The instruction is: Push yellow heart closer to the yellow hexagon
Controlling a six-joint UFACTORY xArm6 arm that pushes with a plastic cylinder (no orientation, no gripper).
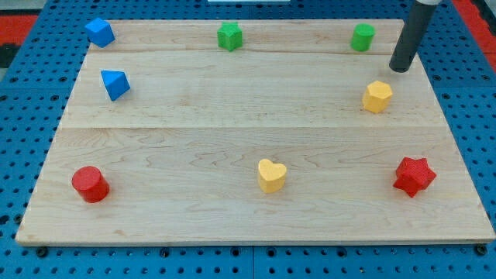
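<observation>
Nearest the camera, close to the board's [256, 232] bottom edge, sits the yellow heart [271, 176], a little right of the middle. Its two lobes face the view's top and its point seems to face the bottom, so its long axis runs roughly top to bottom, though the point is hard to make out from here. On the same low row, the red cylinder [91, 184] stands far to the view's left and the red star [414, 176] far to the right, both well apart from the heart. The yellow hexagon [377, 97] rests up and to the right of the heart, near the board's right edge, with bare wood between the two. My tip [401, 70] touches down just above and to the right of the hexagon, near it but apart, and well away from the heart. It is a plain dark rod with no jaws to be apart or together. Along the top edge stand a blue block [99, 32] at the left corner, a green block [229, 36] in the middle and a green cylinder [362, 37] just left of the rod. A blue wedge-like block [115, 84] sits below the corner one, near the left edge.
</observation>
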